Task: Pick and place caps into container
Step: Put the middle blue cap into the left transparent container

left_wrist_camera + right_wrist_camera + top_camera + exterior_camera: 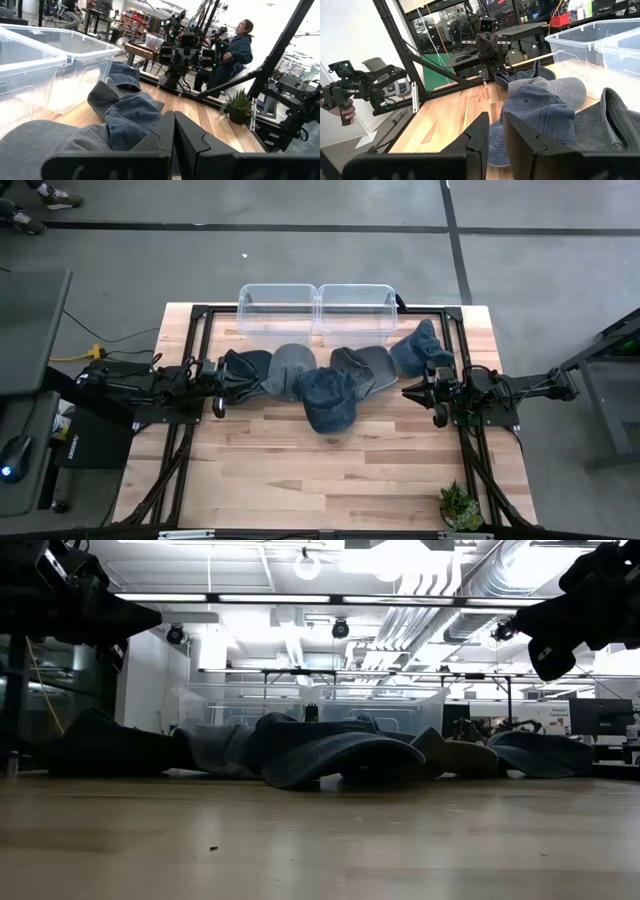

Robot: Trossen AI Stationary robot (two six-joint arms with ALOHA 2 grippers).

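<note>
- Your left gripper (pixel 219 392) hangs with jaws pressed together on nothing, the nearest of the caps (pixel 244 373) just ahead of them
- Your right gripper (pixel 408 391) shows jaws slightly apart, empty, with a denim cap (pixel 540 112) just beyond the tips
- The caps lie in a row between both jaws, beside the clear containers (pixel 316 311)

Dark denim-blue on the front cap (pixel 329 400) and the far-right cap (pixel 417 348); paler grey on the round-crowned cap (pixel 291 366); near-black, perhaps only shadowed, on the leftmost cap (pixel 242 372). Clear, colourless plastic for both bins (pixel 316 310). Light wood planks, striped pale and honey, across the table (pixel 300 470). Green on the little plant (pixel 459 505). Black on both arms' framing.
</note>
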